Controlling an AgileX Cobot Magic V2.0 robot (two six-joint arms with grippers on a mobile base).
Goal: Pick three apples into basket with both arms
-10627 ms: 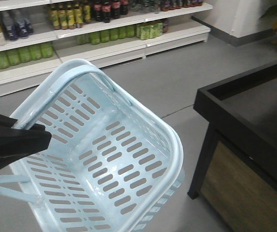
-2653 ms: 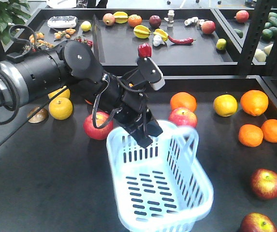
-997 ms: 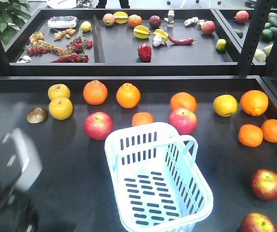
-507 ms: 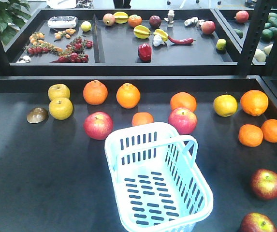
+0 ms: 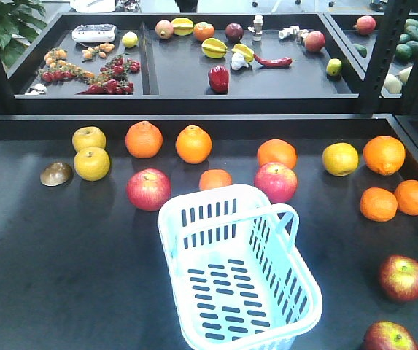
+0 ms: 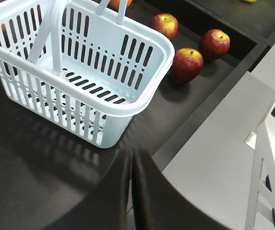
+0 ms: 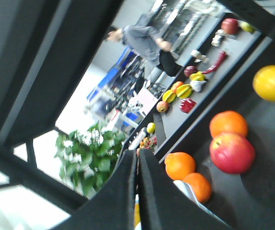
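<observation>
The pale blue basket (image 5: 223, 193) stands empty on the dark table, front centre. Several dark-red apples lie around it: one to its left (image 5: 148, 189), one behind it (image 5: 276, 182), two at the front right (image 5: 402, 278) (image 5: 389, 337). Neither arm shows in the front view. In the left wrist view my left gripper (image 6: 131, 158) is shut and empty, near the table's edge, short of the basket (image 6: 99, 106); three apples (image 6: 164, 25) (image 6: 214, 43) (image 6: 187, 64) lie beyond it. My right gripper (image 7: 137, 158) is shut and empty, raised, with one apple (image 7: 232, 152) ahead.
Oranges (image 5: 144, 138) (image 5: 193, 144) (image 5: 384, 154) and yellow apples (image 5: 89, 138) (image 5: 92, 163) lie along the table's back and right. A raised back shelf (image 5: 194, 87) holds small produce. Black frame posts (image 5: 375, 55) stand at the right. A pale floor (image 6: 214, 158) lies off the table's edge.
A blurred black arm at the front view's lower left earlier has left that view. Earlier the left arm brought the basket and set it down; it has not moved since.
</observation>
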